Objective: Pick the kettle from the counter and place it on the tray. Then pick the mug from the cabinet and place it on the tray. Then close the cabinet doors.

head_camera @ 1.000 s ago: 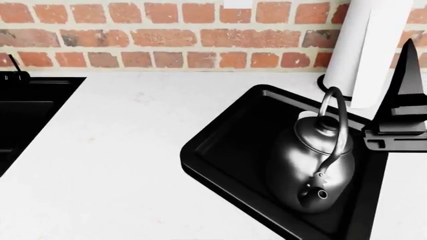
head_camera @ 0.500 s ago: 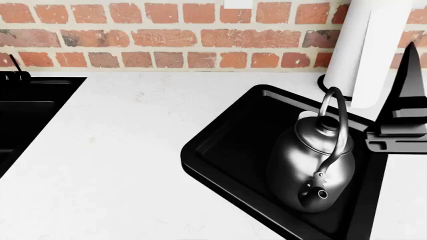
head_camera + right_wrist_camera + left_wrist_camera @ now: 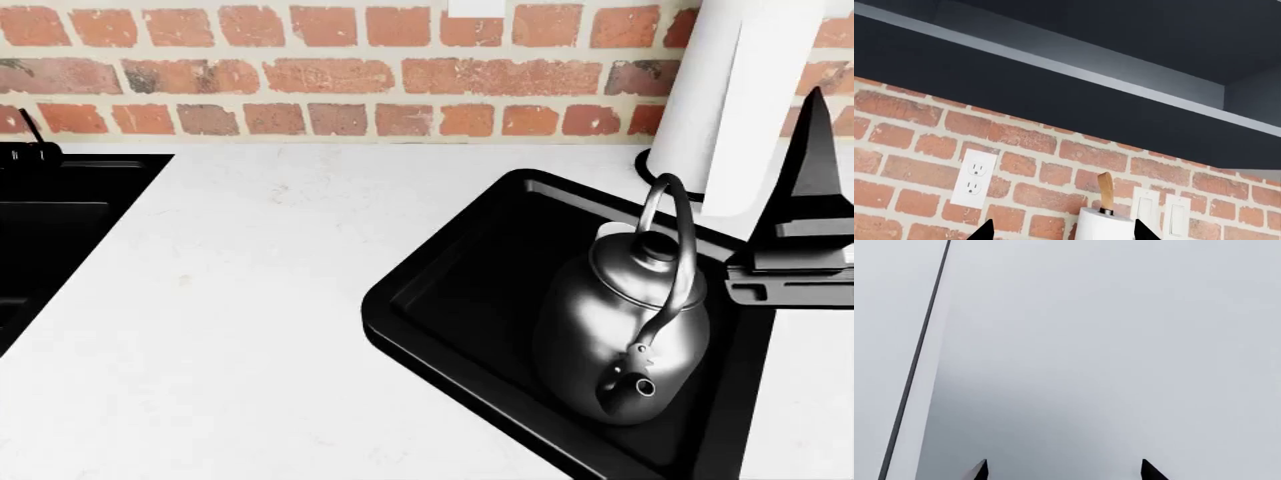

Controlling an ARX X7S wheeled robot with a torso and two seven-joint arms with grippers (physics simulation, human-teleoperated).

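One kettle (image 3: 622, 335) stands on the tray (image 3: 441, 300), just beside the right claw (image 3: 797, 245), which gapes empty.

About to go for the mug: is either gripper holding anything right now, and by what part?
Nothing is held. The kettle stands free on the tray. Both grippers' jaws show empty gaps: right gripper, left gripper.

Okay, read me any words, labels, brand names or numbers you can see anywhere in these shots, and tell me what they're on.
None can be read. The kettle, tray, paper-towel roll, wall outlet and switches all show plain, unmarked surfaces; the left wrist view shows only a blank grey panel.
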